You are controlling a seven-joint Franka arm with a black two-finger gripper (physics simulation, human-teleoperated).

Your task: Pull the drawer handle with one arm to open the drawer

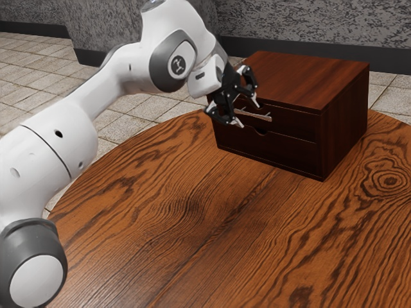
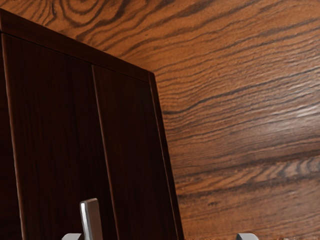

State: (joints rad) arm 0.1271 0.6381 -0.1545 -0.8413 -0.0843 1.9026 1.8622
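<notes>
The gripper [image 1: 243,110] is open, its black fingers spread wide and set on either side of the near end of the silver handle [image 1: 257,115]. The thin bar lies in the gap between them, and I judge that neither finger has closed onto it. In the wrist view the two pale fingertips [image 2: 247,236] stand far apart, and the handle [image 2: 90,217] sits just inside one of them, well away from the other. Directly ahead of the gripper is the top drawer [image 1: 289,122], which carries the handle. Its dark front looks level with the lower drawer [image 1: 276,146] beneath it, and no gap or ledge shows along the cabinet [image 1: 308,77] edge, so the drawer reads as shut. The wrist view agrees: the drawer front [image 2: 50,150] and the panel next to it lie in one plane, with only thin seams between them. Beyond and below the gripper, the cabinet rests on the round, wood-grained surface [image 1: 192,224], and bare surface [image 2: 240,100] lies past the cabinet's lower edge. As for progress, the approach looks finished and the gripper is lined up on the handle, but the grasp is not yet made and no part of the pull is done. What is left is to close the fingers onto the bar and then draw it straight back, away from the cabinet front, until the drawer slides out. Because the gripper sits near the bar's end rather than its middle, the pull may want to twist slightly.
</notes>
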